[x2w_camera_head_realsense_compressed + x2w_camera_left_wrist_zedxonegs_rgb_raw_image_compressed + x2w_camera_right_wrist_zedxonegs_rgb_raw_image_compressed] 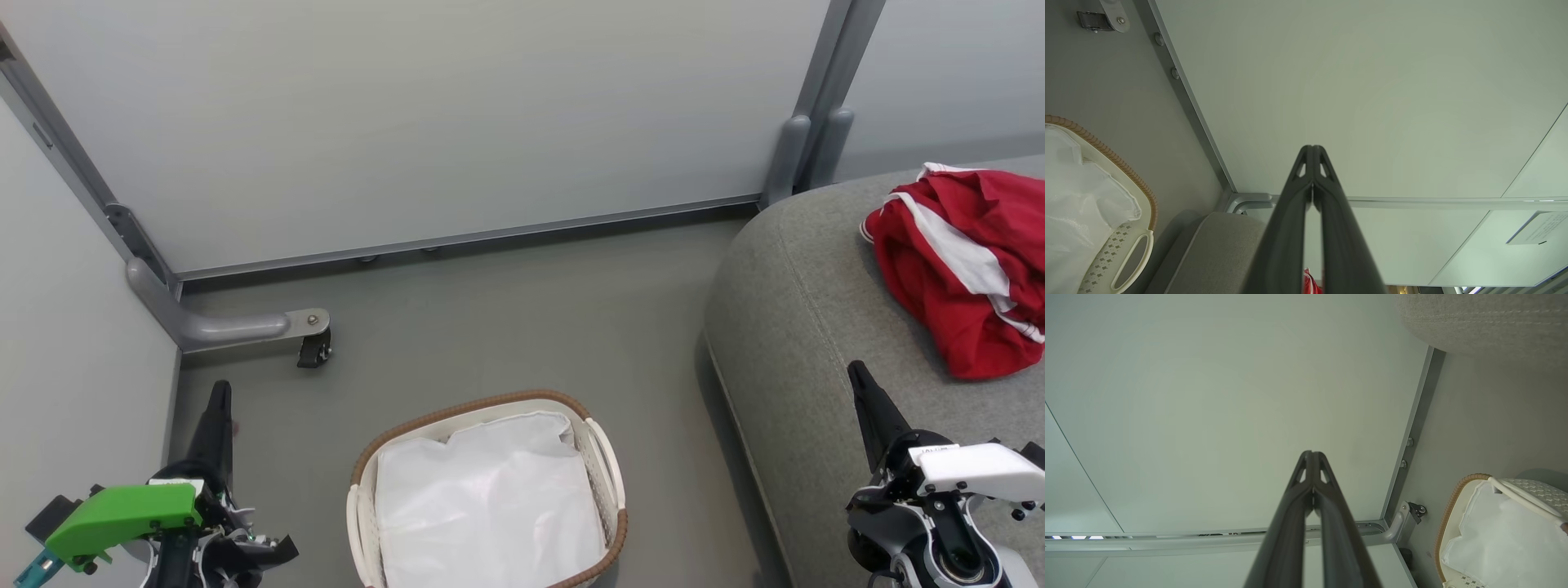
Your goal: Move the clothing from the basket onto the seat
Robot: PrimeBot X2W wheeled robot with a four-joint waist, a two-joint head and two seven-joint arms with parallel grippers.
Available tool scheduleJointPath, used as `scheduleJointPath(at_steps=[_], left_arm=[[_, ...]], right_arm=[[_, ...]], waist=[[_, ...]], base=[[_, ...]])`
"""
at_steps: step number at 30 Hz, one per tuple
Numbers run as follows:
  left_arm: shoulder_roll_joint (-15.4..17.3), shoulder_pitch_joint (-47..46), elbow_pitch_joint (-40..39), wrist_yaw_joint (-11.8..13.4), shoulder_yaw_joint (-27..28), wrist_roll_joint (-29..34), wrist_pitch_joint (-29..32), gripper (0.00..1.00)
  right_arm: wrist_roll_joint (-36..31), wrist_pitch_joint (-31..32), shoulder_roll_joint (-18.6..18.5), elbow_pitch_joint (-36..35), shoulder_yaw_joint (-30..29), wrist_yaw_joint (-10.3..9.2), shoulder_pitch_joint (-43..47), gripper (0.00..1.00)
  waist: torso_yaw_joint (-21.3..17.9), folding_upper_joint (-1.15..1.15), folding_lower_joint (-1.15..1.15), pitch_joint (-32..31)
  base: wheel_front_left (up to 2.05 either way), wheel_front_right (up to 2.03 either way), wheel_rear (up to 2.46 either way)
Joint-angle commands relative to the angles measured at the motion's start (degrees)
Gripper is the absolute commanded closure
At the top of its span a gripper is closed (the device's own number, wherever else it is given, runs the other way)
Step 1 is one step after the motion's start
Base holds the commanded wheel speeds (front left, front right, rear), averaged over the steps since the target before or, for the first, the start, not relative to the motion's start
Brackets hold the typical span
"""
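Note:
The red clothing (963, 269) with white stripes lies bunched on the grey seat (800, 327) at the right; a red sliver of clothing (1310, 283) peeks between the left fingers. The white basket (608, 457) with its brown woven rim stands on the floor at bottom centre, holding just its white liner (486, 506). My left gripper (219, 390) is shut and empty, left of the basket. My right gripper (857, 371) is shut and empty over the seat's front part, below the clothing. In the wrist views both the left gripper (1312, 148) and the right gripper (1312, 453) have their tips together.
Pale partition panels (424, 122) close off the back and left. A grey panel foot with a black caster (314, 349) juts onto the floor behind the basket. Open grey floor (522, 327) lies between the basket and the panels.

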Motion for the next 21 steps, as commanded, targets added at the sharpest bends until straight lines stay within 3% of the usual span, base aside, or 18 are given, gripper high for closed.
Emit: scheduleJointPath(at_steps=[1,21], left_arm=[[0.4,-0.6,-0.1,-0.3,0.1,-0.2,0.2,1.0],[0.4,-0.6,0.0,-0.3,0.1,-0.2,0.2,1.0]], right_arm=[[0.2,0.1,-0.4,-0.1,-0.1,0.0,0.6,1.0],[0.2,0.1,-0.4,-0.1,-0.1,0.0,0.6,1.0]], waist=[[0.0,0.0,0.0,0.0],[0.0,0.0,0.0,0.0]], base=[[0.0,0.0,0.0],[0.0,0.0,0.0]])
